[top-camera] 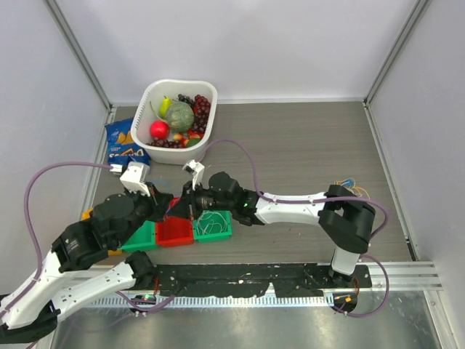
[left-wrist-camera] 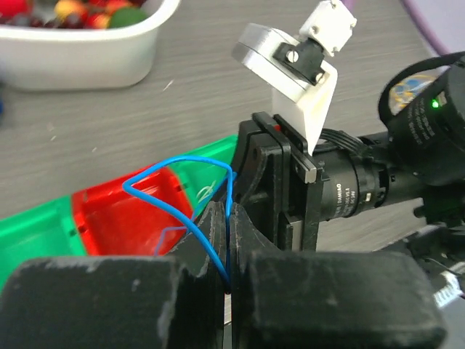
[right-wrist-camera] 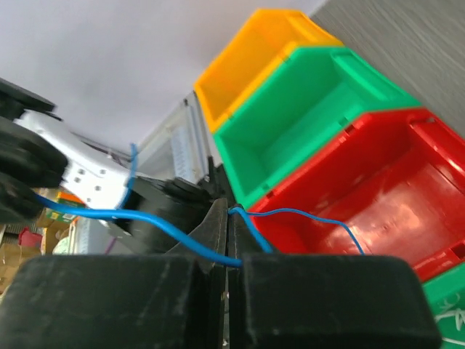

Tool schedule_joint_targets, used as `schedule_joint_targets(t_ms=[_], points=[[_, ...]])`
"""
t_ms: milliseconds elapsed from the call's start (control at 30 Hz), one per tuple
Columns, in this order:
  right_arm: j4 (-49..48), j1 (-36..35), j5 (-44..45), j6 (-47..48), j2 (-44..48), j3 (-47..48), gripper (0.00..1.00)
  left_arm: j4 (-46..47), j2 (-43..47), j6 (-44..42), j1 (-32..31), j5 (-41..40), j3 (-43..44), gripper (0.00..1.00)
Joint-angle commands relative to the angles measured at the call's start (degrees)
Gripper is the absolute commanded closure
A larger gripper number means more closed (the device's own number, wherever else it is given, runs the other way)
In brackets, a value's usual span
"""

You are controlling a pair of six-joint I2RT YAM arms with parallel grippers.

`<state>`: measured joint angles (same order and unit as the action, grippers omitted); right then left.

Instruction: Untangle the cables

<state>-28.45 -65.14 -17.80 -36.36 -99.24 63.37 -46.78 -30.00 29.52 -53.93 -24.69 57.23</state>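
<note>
A thin blue cable (left-wrist-camera: 178, 163) is pinched between the shut jaws of my left gripper (left-wrist-camera: 227, 212), and loops out to the left above the red bin (left-wrist-camera: 116, 218). My right gripper (right-wrist-camera: 232, 215) is shut on a blue cable (right-wrist-camera: 305, 213) too, and one end trails over the red bin (right-wrist-camera: 392, 182). In the top view the two grippers, left (top-camera: 171, 207) and right (top-camera: 188, 199), meet tip to tip just above the red bin (top-camera: 174, 233). Thin white cables lie in the green bin (top-camera: 213, 225) to its right. A small tangle of yellow and blue cables (top-camera: 350, 185) lies far right.
A second green bin (top-camera: 138, 238) and a yellow bin (top-camera: 114, 252) stand left of the red one. A white basin of fruit (top-camera: 179, 109) and a blue chips bag (top-camera: 123, 142) are at the back left. Purple arm hoses arc over the table.
</note>
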Motion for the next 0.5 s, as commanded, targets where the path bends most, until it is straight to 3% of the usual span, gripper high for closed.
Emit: schedule_joint_targets(t_ms=[0, 300, 367, 433, 467], points=[[-5.04, -0.16, -0.48, -0.38, -1.74, 0.78, 0.99, -4.18, 0.64, 8.95, 0.14, -10.98, -1.68, 1.00], [0.23, -0.95, -1.10, -3.19, -3.33, -2.82, 0.97, -11.30, -4.71, 26.10, 0.14, -16.61, -7.40, 1.00], [3.30, -1.04, -0.48, -2.06, -2.46, -2.82, 0.90, -13.67, -6.64, 30.49, 0.14, -18.46, -7.66, 1.00], [7.17, -1.04, 1.01, -0.91, -0.44, -3.25, 0.69, -15.43, -7.96, 33.57, 0.14, -20.22, -7.31, 1.00], [8.74, -1.12, 1.54, -0.65, 0.27, -4.04, 0.65, -15.79, -8.58, 34.28, 0.14, -20.66, -7.22, 1.00]])
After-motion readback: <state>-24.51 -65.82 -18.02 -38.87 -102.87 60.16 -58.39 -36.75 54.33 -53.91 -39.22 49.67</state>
